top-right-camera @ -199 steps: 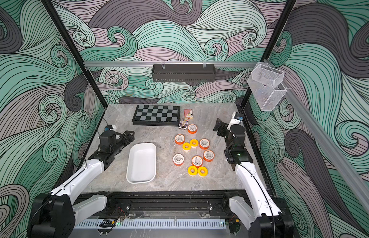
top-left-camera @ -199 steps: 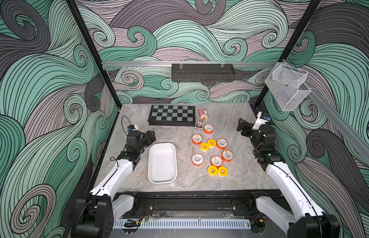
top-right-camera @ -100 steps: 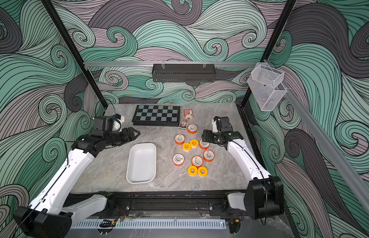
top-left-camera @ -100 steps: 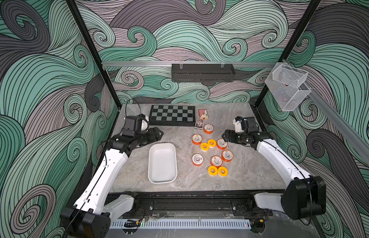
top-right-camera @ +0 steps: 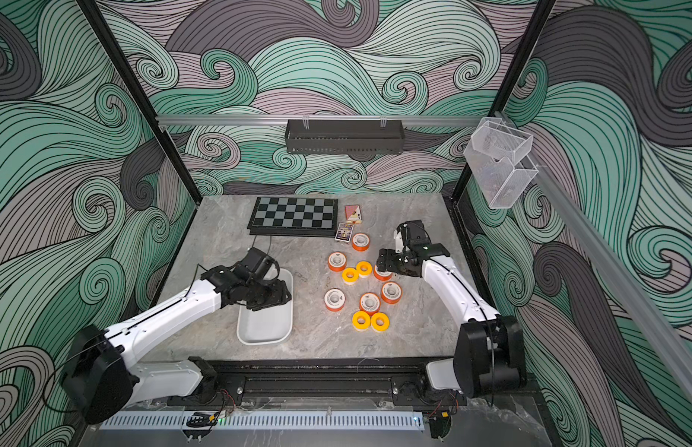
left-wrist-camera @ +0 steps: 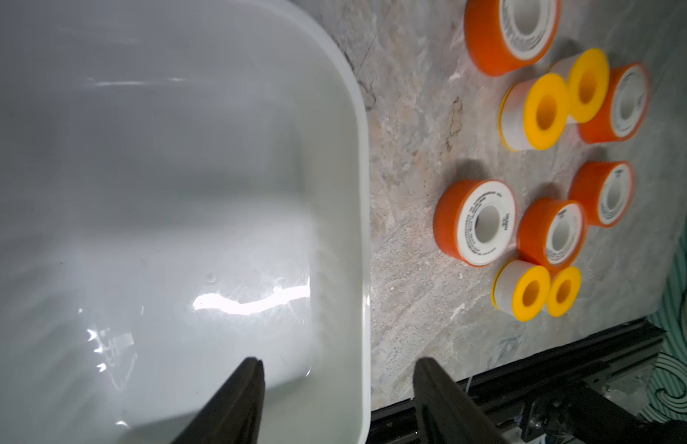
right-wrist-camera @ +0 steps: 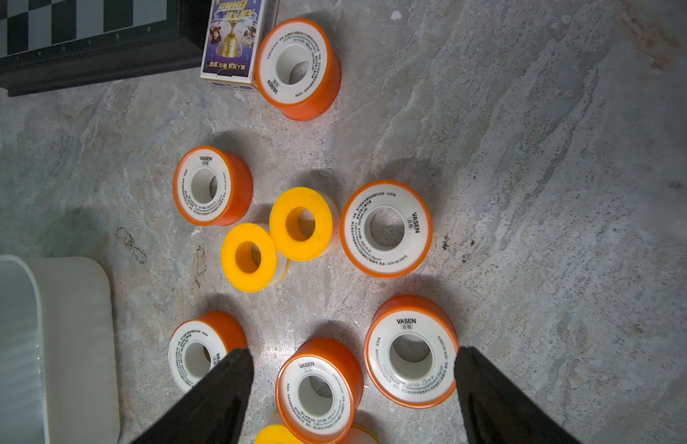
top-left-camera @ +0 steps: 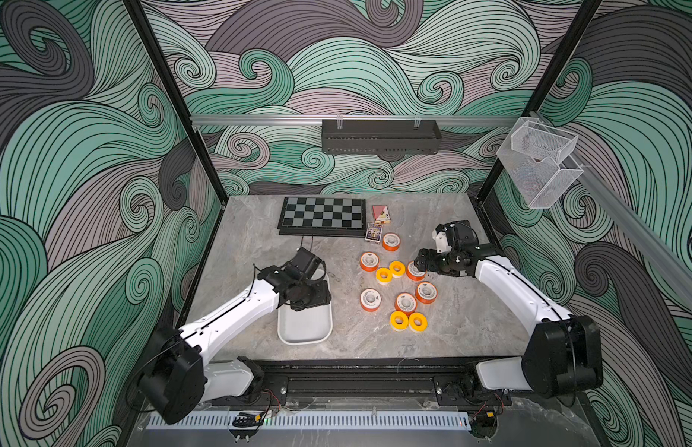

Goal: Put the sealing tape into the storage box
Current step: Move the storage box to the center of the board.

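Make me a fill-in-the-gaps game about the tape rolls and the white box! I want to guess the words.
1. There are ____ orange rolls lying on the table.
2. There are ____ yellow rings among them.
3. The number of rolls inside the storage box is ____.
4. The right tool holds nothing, and its jaws are ____.

Missing words: six; four; zero; open.
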`<move>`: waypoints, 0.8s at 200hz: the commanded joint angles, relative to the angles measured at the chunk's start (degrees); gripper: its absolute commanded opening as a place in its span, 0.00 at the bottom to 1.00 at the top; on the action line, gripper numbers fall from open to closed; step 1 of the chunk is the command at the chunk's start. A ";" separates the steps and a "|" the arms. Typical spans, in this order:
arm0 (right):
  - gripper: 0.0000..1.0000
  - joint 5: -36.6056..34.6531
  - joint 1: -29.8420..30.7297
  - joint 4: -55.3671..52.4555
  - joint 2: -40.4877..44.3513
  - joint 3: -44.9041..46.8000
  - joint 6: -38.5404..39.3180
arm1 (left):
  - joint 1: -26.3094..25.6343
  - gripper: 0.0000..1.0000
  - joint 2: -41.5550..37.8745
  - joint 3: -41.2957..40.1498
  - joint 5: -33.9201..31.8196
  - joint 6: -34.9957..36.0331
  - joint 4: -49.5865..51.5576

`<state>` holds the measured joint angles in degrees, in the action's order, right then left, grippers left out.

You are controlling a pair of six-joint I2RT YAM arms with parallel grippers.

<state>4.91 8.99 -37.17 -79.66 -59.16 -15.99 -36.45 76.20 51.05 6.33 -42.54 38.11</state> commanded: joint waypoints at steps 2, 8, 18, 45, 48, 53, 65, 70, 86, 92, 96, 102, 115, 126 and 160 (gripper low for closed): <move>0.86 -0.03 0.23 -0.80 0.54 -0.92 0.67 | -3.06 0.62 7.37 4.33 -4.67 -2.63 -2.21; 0.86 -0.06 0.23 -0.88 0.56 -0.96 0.71 | -3.93 0.60 9.16 5.70 -5.73 -2.55 -1.60; 0.86 -0.10 0.23 -0.88 0.47 -0.88 0.79 | -5.05 0.60 11.49 7.46 -7.27 -2.54 -1.03; 0.86 0.17 0.18 -0.86 0.13 -1.14 0.80 | -6.02 0.58 16.51 9.68 -6.33 -2.50 -2.79; 0.86 0.14 0.15 -0.82 0.12 -1.14 0.85 | -6.20 0.58 16.93 10.03 -6.33 -2.46 -2.96; 0.86 0.14 0.14 -0.83 0.12 -1.17 0.80 | -6.62 0.58 17.43 10.68 -6.29 -2.33 -3.20; 0.86 0.06 0.15 -0.88 -0.05 -1.16 0.89 | -7.75 0.58 18.58 12.87 -6.80 -2.03 -3.00; 0.86 0.09 0.15 -0.84 -0.14 -1.14 0.92 | -8.18 0.58 19.05 13.85 -7.06 -1.89 -2.75; 0.86 0.14 0.15 -0.84 -0.56 -1.19 0.87 | -8.96 0.58 20.98 16.85 -6.95 -1.45 -1.99; 0.86 0.18 0.12 -0.86 -0.67 -1.06 0.92 | -9.10 0.58 21.75 17.96 -6.85 -1.04 -1.70; 0.86 0.15 0.10 -0.89 -0.72 -1.06 0.82 | -9.24 0.58 22.25 18.68 -6.85 -0.82 -1.37; 0.86 0.15 0.15 -0.91 -0.76 -1.05 0.90 | -9.26 0.58 22.97 19.60 -6.85 -0.84 -0.87; 0.86 0.15 0.08 -0.87 -0.85 -1.09 0.85 | -9.40 0.58 23.73 20.45 -6.15 -0.78 -1.76; 0.86 0.47 0.15 -0.89 -0.94 -0.99 0.92 | -9.67 0.58 24.40 20.79 -5.39 -0.32 -2.83; 0.86 0.66 0.15 -0.89 -1.07 -0.75 0.87 | -10.59 0.58 27.40 24.19 -3.44 1.62 -2.38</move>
<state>4.95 8.99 -37.56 -80.18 -59.16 -15.57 -46.11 101.25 71.96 0.97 -43.20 35.18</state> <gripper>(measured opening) 0.864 0.582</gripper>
